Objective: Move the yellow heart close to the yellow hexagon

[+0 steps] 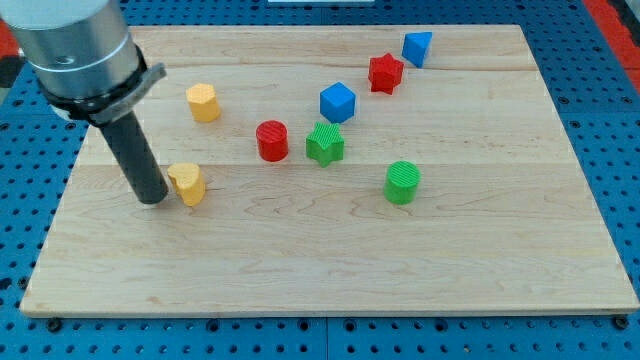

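Camera view: my tip (153, 198) touches the yellow heart (187, 183) (no pincer, no legible writing), yellow hexagon (203, 102) above.

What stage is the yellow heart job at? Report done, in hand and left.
Done: my tip has reached the small yellow heart block, sitting right at its left side in the view, apparently touching.
In hand: the push itself; the heart lies below the yellow hexagon block, with bare wooden board between them.
Left: slide the heart toward the view's top until it sits beside the hexagon.
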